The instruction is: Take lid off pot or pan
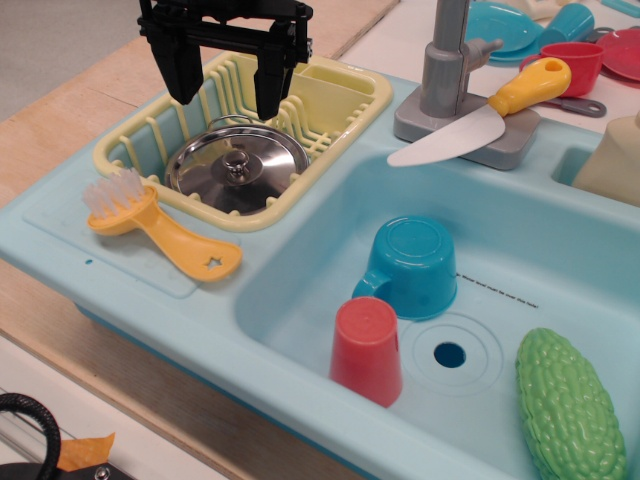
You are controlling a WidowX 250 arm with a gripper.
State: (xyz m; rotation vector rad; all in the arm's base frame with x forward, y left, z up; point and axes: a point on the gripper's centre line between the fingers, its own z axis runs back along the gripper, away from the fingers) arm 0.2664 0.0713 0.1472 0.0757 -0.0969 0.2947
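Note:
The shiny steel lid (pixel 238 168) with its small round knob lies flat in the yellow dish rack (pixel 330 95), at the rack's front. It covers the steel pot, of which only a thin rim (pixel 180 150) shows at the left edge. My black gripper (pixel 228 92) hangs open above the lid, its two fingers spread wide and their tips a little above and behind the knob. It holds nothing.
A yellow brush (pixel 150 225) lies on the drainboard in front of the rack. In the light-blue sink (pixel 300 290) are an upturned blue cup (pixel 412 265), a red cup (pixel 367 350) and a green gourd (pixel 568 405). A grey tap (pixel 450 70) and a toy knife (pixel 480 125) stand to the right.

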